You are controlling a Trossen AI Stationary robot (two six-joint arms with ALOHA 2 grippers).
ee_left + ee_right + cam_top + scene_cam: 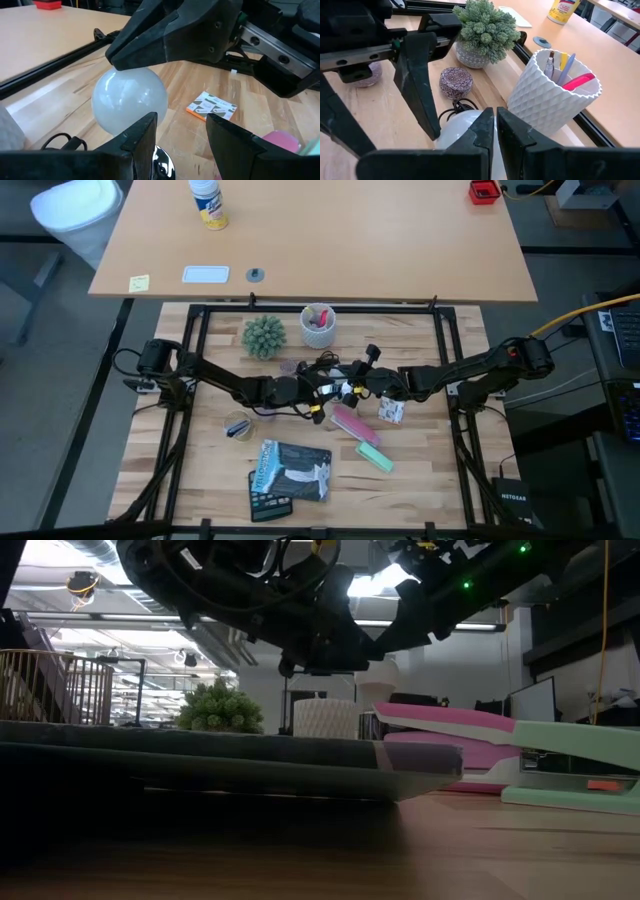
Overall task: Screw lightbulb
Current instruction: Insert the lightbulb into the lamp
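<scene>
We see both arms meeting at the middle of the desk. The lightbulb sits there between them, its frosted globe above a shiny round fixture. The left gripper has its fingers partly open beside the globe, not clearly gripping it. The right gripper rests over the bulb's top with its fingers drawn almost together; whether they pinch anything we cannot tell. Behind stands a white textured cup holding pens and a pink marker, and just beside it a pale pot carrying a spiky green plant.
</scene>
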